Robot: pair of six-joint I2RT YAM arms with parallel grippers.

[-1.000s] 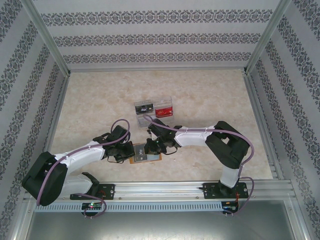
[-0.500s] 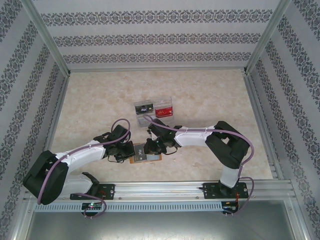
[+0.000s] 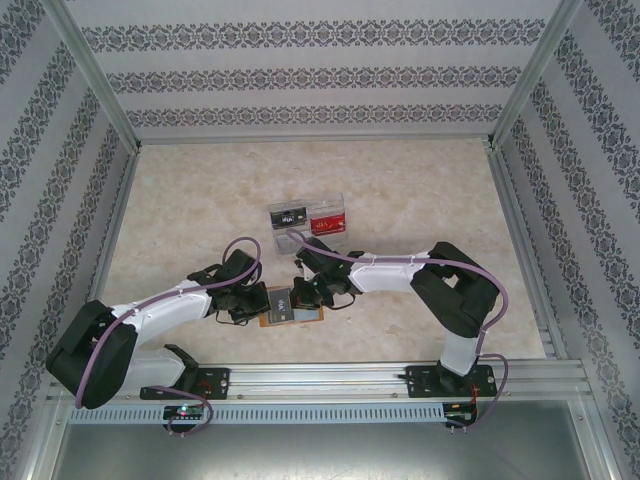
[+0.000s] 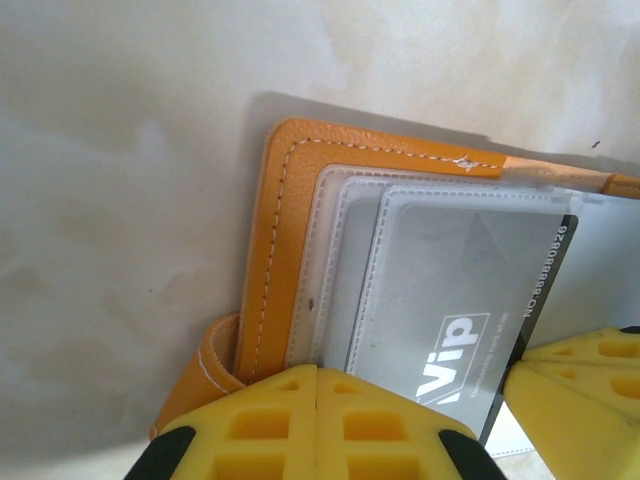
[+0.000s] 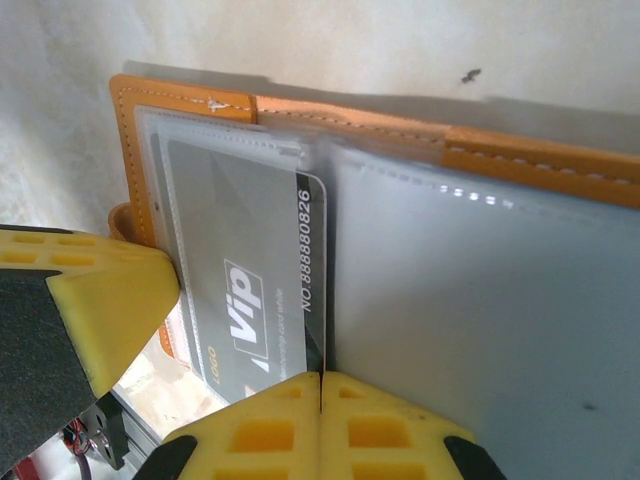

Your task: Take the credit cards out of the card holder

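Near the front edge of the tabletop (image 3: 420, 200), the orange-tan folding leather card holder (image 4: 275, 250) lies open between both tools, half hidden beneath them. The left tool (image 4: 318, 388) is closed over the holder's edge, pinching or only pressing I cannot tell. The right tool (image 5: 320, 395) is clamped on a grey plastic "Vip" card (image 5: 245, 300) by its numbered edge, the card's lower end cut off.
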